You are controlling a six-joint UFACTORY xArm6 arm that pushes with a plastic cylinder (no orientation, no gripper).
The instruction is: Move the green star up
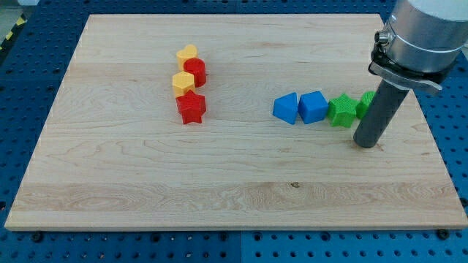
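The green star (341, 110) lies on the wooden board (146, 168) at the view's right, touching a blue cube (314, 107) on its left. A second green block (365, 101), partly hidden behind my rod, sits just to the star's right. My tip (366, 143) rests on the board just below and to the right of the green star, a short gap away from it. A blue triangular block (286, 108) sits left of the blue cube.
At the view's upper middle-left stands a column of blocks: a yellow heart-like block (187, 55), a red cylinder (195, 71), a yellow hexagon (183, 82) and a red star (191, 107). The board's right edge is near my rod.
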